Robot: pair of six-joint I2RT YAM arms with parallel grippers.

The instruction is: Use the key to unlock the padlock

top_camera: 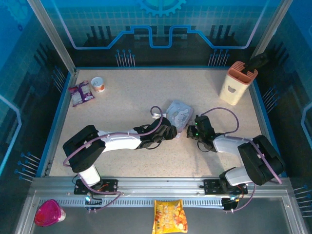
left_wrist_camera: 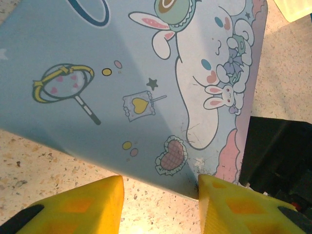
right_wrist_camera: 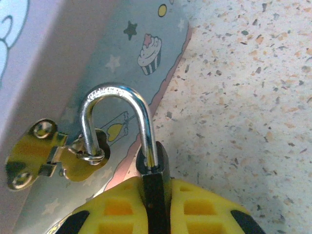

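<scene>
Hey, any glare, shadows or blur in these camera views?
Right wrist: glare streaks the shackle of the padlock, otherwise sharp; a soft shadow dims the table lower right. Left wrist: a shadow band crosses the tin; the left claw looks slightly soft. Top external: evenly lit table, blue surroundings.

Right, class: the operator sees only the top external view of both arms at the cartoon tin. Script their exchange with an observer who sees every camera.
Operator: Is the right end effector gripping anything at the tin?
Observer: Yes. It is shut on the padlock, with the dark body pinched between its yellow fingers.
Operator: Is the padlock on the tin?
Observer: Its silvery shackle passes through the loop of the tin's brass hasp. I cannot tell whether it is locked.
Operator: And the left end effector?
</scene>
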